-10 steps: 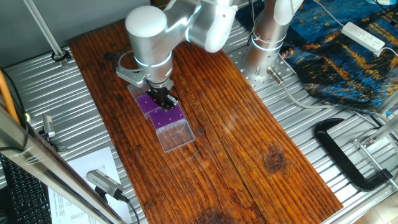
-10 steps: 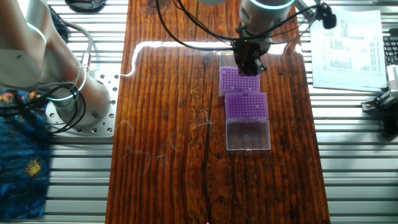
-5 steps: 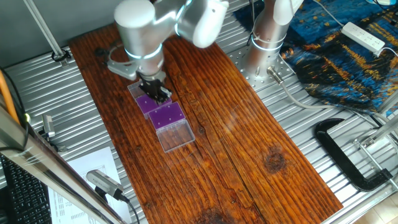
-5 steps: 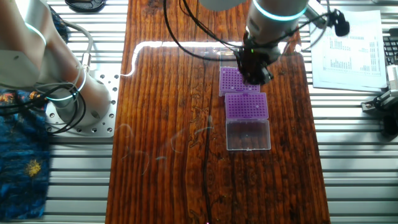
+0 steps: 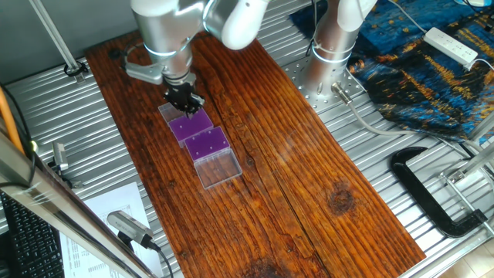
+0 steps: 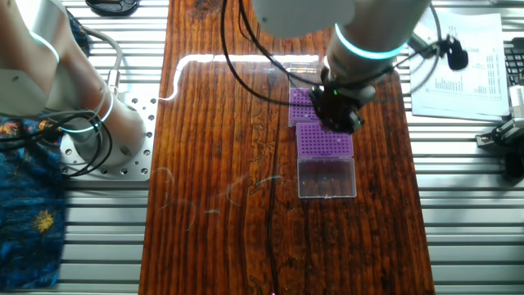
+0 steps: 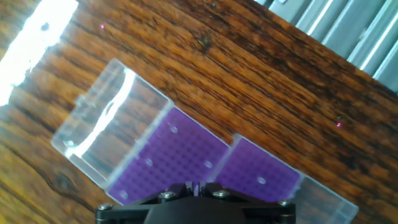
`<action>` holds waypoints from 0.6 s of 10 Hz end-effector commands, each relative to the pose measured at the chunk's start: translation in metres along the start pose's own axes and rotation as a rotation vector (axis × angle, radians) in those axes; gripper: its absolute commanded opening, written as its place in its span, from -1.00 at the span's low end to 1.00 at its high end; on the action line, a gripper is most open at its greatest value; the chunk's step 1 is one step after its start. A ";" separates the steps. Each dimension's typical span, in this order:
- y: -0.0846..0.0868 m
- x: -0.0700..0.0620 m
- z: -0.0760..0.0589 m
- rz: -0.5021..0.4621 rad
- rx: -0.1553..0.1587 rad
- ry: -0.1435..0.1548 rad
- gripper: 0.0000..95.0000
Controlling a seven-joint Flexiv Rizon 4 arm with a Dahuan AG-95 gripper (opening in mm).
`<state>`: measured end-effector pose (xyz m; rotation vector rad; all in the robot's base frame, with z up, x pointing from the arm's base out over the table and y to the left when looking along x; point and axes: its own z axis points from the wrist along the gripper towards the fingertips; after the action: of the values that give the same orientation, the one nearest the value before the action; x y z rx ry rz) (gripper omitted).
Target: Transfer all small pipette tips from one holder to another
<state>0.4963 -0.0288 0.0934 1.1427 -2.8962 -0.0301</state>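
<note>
The two purple holders [image 7: 168,155] are set edge to edge on the desk [image 5: 293,154], so transfers are short. A few pipette tips [image 7: 208,165] are seated there. The tool [image 5: 184,99] is held above them; it is nearly closed.

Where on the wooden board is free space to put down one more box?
Free: the wooden board between the holders and the arm's base, and beyond the open clear lid. Crowded: around the holders, under the end effector.
</note>
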 end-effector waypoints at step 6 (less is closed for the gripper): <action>0.003 0.003 0.009 -0.016 -0.013 -0.020 -1.00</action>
<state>0.4932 -0.0280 0.0842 1.1702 -2.9010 -0.0594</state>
